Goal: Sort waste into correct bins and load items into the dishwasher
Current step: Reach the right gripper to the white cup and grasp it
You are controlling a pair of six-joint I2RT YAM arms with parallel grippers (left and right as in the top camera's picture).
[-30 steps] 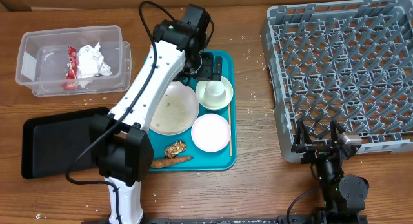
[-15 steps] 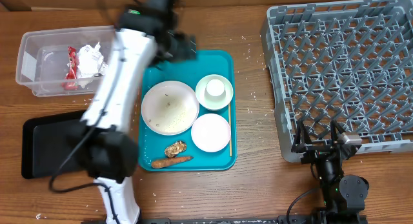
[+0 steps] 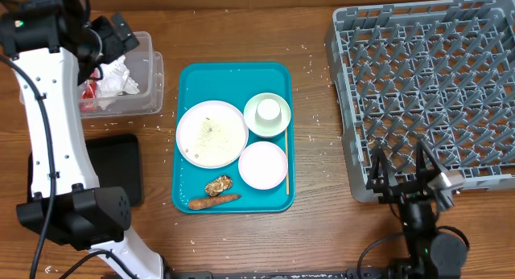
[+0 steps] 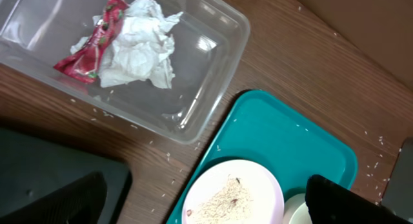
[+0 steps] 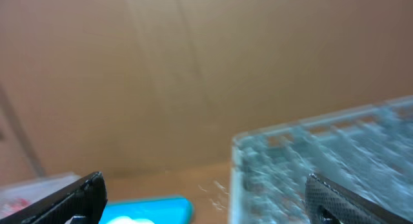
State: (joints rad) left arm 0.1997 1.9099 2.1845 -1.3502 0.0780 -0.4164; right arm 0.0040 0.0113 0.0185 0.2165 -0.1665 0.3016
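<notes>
Waste already lies in the clear bin (image 3: 153, 78) at the far left: a crumpled white paper (image 4: 142, 46) touching a red wrapper (image 4: 90, 46). The left gripper (image 3: 121, 36) hangs over that bin's right end, its jaws spread wide with nothing between them. Just near of the bin sits a black tray (image 3: 113, 162), partly hidden by the left arm. At the middle of the table (image 3: 322, 231) the teal tray (image 3: 233, 82) carries a crumb-dusted plate (image 3: 212, 134), a pale green bowl (image 3: 253, 122) with a cup (image 3: 268, 110) upside down inside it, a small white dish (image 3: 262, 164), a chopstick (image 3: 286, 162) along the right edge, and a brown scrap (image 3: 219, 185) beside a carrot piece (image 3: 213, 202) at the near edge. The grey dish rack (image 3: 426, 86) fills the far right. The right gripper (image 3: 398, 154) sits at its near edge, jaws spread and empty.
</notes>
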